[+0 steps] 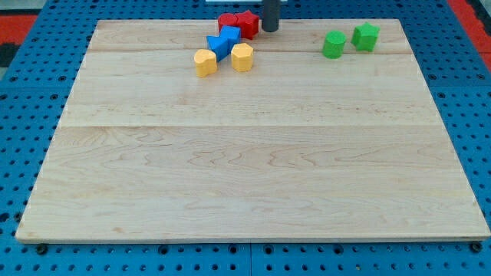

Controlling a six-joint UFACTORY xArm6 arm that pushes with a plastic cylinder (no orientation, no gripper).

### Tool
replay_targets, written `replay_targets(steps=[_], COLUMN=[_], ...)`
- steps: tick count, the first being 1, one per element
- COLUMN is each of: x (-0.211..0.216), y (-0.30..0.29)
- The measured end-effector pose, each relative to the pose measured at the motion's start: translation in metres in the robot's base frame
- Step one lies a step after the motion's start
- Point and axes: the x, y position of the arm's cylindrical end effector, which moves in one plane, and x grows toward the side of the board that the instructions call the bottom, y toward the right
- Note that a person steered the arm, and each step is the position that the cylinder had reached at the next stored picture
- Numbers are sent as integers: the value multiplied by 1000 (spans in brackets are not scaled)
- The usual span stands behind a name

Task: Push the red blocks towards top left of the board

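Two red blocks sit together at the view's top edge of the board: one red block (228,21) on the left and a second red block (247,23) touching it on the right. My tip (271,30) stands just to the right of the second red block, close to or touching it. The dark rod rises out of the view's top. Directly below the red pair lie two blue blocks (223,41), pressed together.
A yellow block (205,62) and another yellow block (242,57) lie below the blue ones. Two green blocks (334,44) (366,36) sit at the view's top right. The wooden board (245,176) rests on a blue pegboard.
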Motion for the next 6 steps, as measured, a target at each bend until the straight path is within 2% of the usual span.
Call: replay_targets(steps=[1, 2, 3, 5, 6], x=[-12, -12, 7, 23, 5], y=[-4, -99, -188, -211, -223])
